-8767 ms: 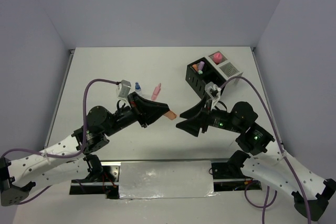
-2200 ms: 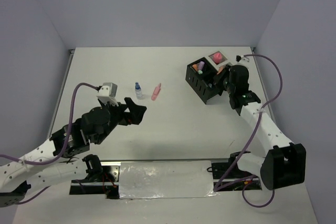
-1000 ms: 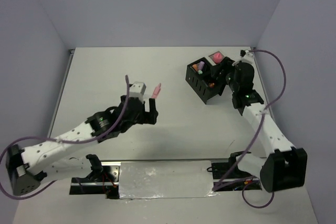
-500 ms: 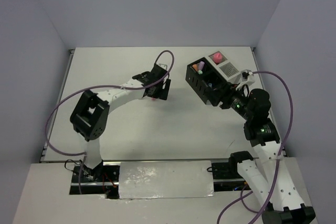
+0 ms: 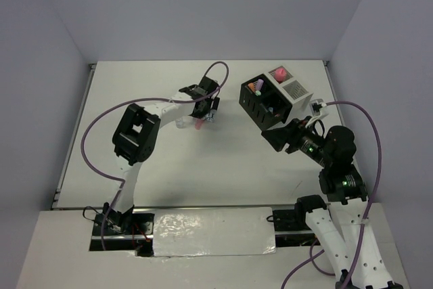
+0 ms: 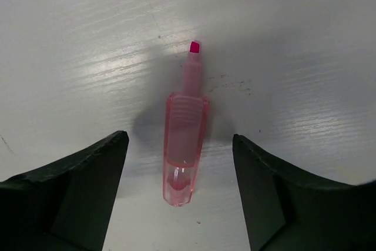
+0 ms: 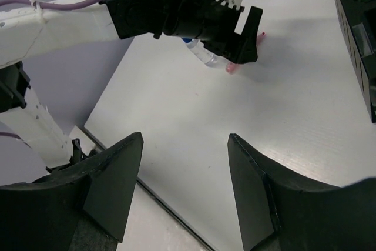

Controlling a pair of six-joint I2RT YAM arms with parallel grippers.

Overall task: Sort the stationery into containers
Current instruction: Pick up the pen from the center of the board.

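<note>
Here, one pink highlighter [image 6: 183,145] and one small bottle [image 5: 180,122] lay together near the centre of the tabletop [image 5: 135,86]. Two mesh boxes, black [image 5: 256,107] and white [image 5: 298,94], stood by the far right corner. The left gripper [image 5: 205,114] straddled the highlighter, spread wide and touching nothing. The right gripper [image 7: 185,163] gaped empty near the right edge.

No writing, brand, number or sign can be read in any view. The pink highlighter [image 6: 183,145] lying on the desk [image 6: 294,57] is seen close up, yet its clear barrel shows no legible print. The small bottle [image 7: 202,56] near it is too small and blurred to tell whether it carries a label.
</note>
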